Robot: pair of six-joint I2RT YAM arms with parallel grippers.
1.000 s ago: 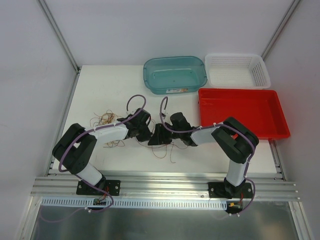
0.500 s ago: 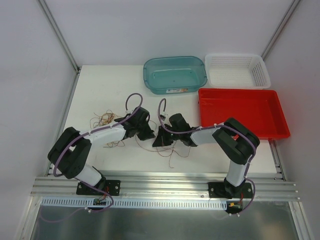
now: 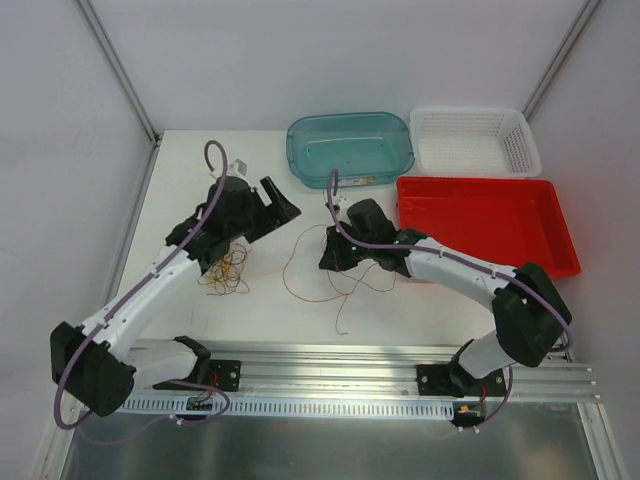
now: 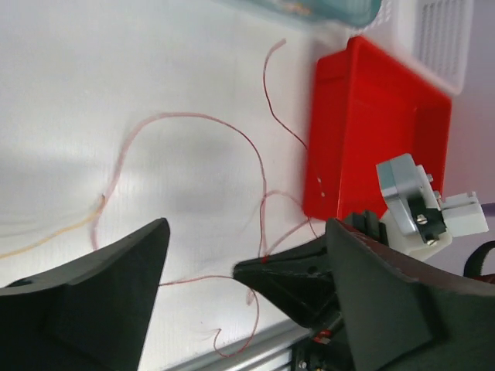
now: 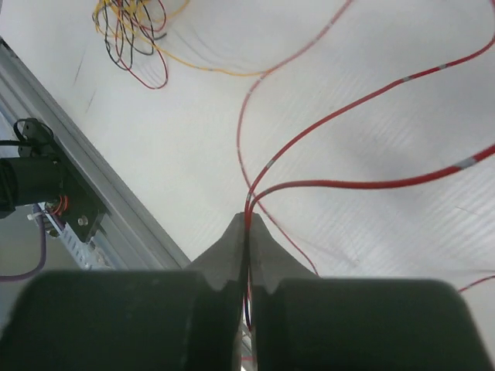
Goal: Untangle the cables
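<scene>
From above, the left fingers [image 3: 280, 205] hang wide open, empty, the cable tangle [image 3: 228, 268] below them to the left. Left wrist: nothing held. Right wrist: right fingers [image 5: 247, 232] pinched shut on a red wire [image 5: 348, 184], the tangle off to their left.

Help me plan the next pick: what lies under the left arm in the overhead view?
A tangle of cables in yellow-orange, dark and red loops pokes out from beside the left arm. The arm covers part of the tangle, so how far it reaches beneath cannot be seen.
</scene>
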